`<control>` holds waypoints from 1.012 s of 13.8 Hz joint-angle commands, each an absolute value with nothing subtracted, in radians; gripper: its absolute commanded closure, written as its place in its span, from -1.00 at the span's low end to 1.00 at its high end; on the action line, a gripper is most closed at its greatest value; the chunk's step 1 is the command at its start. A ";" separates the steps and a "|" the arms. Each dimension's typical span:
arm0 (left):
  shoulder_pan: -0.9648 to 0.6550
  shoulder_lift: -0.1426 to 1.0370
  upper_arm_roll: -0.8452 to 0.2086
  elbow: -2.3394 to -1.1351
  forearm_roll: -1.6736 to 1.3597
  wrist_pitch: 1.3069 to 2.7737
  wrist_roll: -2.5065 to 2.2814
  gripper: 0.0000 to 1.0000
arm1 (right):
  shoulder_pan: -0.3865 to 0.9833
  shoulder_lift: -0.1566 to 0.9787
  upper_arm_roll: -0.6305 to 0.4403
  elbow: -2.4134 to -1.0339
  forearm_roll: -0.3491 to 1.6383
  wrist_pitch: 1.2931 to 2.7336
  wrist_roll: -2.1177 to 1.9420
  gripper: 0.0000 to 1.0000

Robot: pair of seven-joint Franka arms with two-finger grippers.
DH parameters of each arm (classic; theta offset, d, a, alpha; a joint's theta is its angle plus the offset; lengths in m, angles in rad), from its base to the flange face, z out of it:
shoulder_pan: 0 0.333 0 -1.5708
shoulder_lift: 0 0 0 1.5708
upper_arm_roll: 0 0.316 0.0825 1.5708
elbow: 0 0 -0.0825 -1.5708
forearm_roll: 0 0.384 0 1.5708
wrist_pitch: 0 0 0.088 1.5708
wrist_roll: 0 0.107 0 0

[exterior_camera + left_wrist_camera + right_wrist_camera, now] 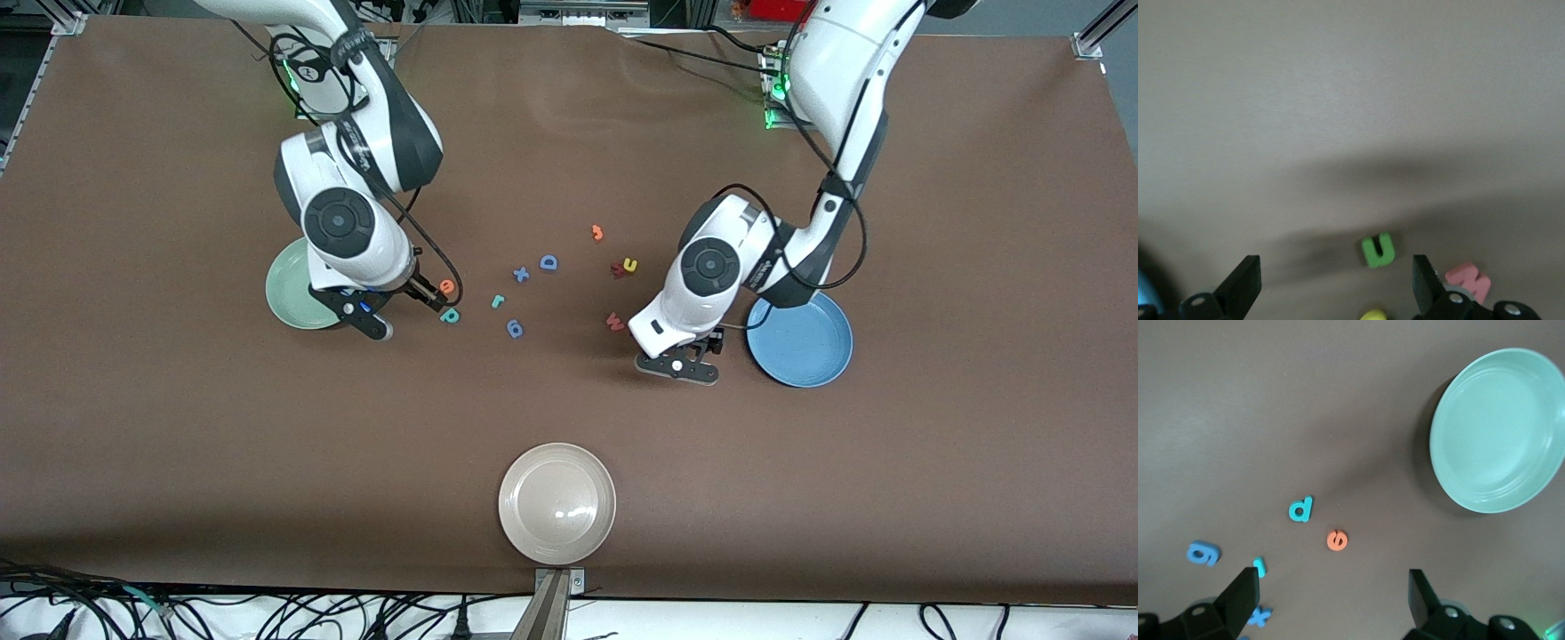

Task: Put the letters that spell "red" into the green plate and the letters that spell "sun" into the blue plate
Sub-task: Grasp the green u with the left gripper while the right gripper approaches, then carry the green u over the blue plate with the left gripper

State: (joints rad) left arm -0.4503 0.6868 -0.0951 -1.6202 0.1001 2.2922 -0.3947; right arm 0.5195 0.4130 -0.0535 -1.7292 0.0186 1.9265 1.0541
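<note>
Brown table (178, 427), left gripper (1337, 283) jaws wide, empty, right gripper (1333, 599) likewise.

Hidden and cut-off things

The right arm covered part of the green plate (289, 298) in the front view; the left wrist view cut off a yellow letter (1373, 315) and the blue plate (1143, 293).
</note>
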 commanded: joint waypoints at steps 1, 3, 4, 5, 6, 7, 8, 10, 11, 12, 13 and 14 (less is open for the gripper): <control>-0.465 0.735 -0.084 -1.591 0.130 2.336 -0.429 -1.00 | 0.534 0.394 -0.061 -1.837 0.051 2.023 1.065 -0.98; -0.465 0.762 -0.086 -1.598 0.123 2.377 -0.434 -1.00 | 0.534 0.393 -0.046 -1.905 0.092 2.094 1.065 -0.97; -0.471 0.770 -0.084 -1.601 0.123 2.384 -0.451 -1.00 | 0.534 0.393 -0.041 -1.942 0.098 2.138 1.066 -0.98; -0.472 0.776 -0.086 -1.603 0.123 2.384 -0.468 -1.00 | 0.534 0.393 -0.040 -1.978 0.100 2.185 1.066 -0.98; -0.479 0.787 -0.086 -1.614 0.123 2.384 -0.469 -1.00 | 0.535 0.393 -0.034 -2.011 0.100 2.231 1.066 -0.97; -0.482 0.790 -0.086 -1.620 0.124 2.384 -0.469 -0.99 | 0.535 0.393 -0.020 -2.043 0.100 2.276 1.066 -0.97; -0.479 0.788 -0.086 -1.618 0.123 2.384 -0.471 -0.96 | 0.535 0.393 -0.017 -2.081 0.100 2.325 1.066 -0.97; -0.479 0.790 -0.087 -1.618 0.121 2.384 -0.469 -0.86 | 0.535 0.393 -0.017 -2.131 0.100 2.387 1.071 -0.97; -0.479 0.787 -0.087 -1.620 0.121 2.376 -0.469 -0.86 | 0.535 0.397 -0.015 -2.138 0.100 2.399 1.071 -0.97; -0.480 0.784 -0.087 -1.621 0.121 2.370 -0.469 -0.86 | 0.535 0.403 -0.015 -2.138 0.100 2.408 1.071 -0.97; -0.479 0.781 -0.087 -1.626 0.121 2.356 -0.468 -0.86 | 0.535 0.416 -0.015 -2.138 0.100 2.417 1.072 -0.97; -0.479 0.776 -0.089 -1.625 0.121 2.336 -0.468 -0.86 | 0.535 0.429 -0.015 -2.138 0.100 2.440 1.072 -0.96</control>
State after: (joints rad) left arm -0.4693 0.7849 -0.0947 -1.6202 0.1032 2.3739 -0.4489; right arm 0.5303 0.4233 -0.0159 -2.1222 0.0830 2.3968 1.0613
